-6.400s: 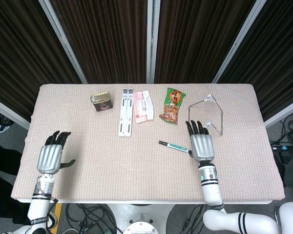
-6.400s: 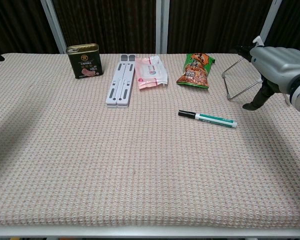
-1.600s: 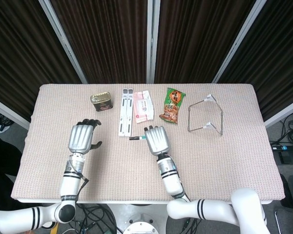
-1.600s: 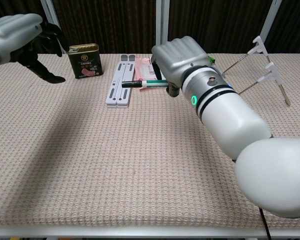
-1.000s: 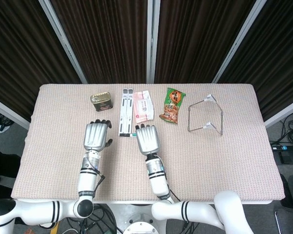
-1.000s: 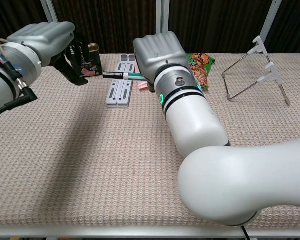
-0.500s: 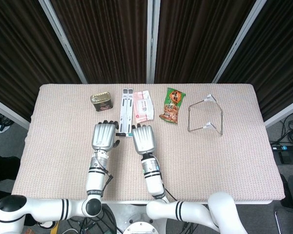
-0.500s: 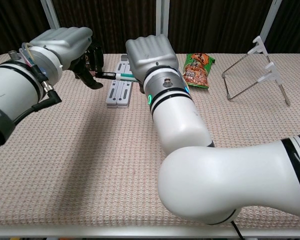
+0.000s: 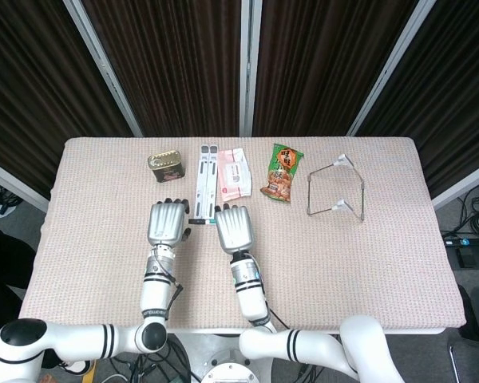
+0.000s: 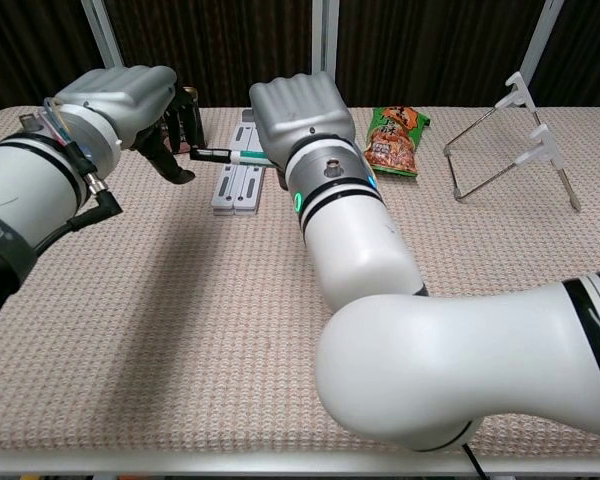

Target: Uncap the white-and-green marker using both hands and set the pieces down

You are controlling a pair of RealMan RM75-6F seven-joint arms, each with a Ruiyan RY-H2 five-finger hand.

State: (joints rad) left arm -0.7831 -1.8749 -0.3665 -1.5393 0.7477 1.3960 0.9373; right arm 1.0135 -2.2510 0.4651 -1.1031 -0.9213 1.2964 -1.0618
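Observation:
The white-and-green marker (image 10: pixel 232 155) is held level above the table, its black cap (image 10: pixel 206 154) pointing toward my left side. My right hand (image 10: pixel 295 112) grips the marker's white-and-green barrel, which is mostly hidden inside the fist. My left hand (image 10: pixel 130 98) is at the cap end. Its dark fingers (image 10: pixel 186 125) hang just above the cap's tip and its thumb (image 10: pixel 176 172) stays a little below, apart from it. In the head view the left hand (image 9: pixel 167 223) and right hand (image 9: pixel 234 229) sit side by side, with a short piece of the marker (image 9: pixel 199 220) showing between them.
Along the back of the table stand a dark tin can (image 9: pixel 165 167), a white folding stand (image 9: pixel 205 182), a pink wipes packet (image 9: pixel 234 173), a green snack bag (image 9: pixel 283 172) and a wire rack (image 9: pixel 339 189). The table's beige cloth (image 9: pixel 383 255) stretches toward the front.
Both hands have met near the table's middle. In the last half second the marker and the left hand shifted slightly left, and the cap tip now sits at the left hand's fingers.

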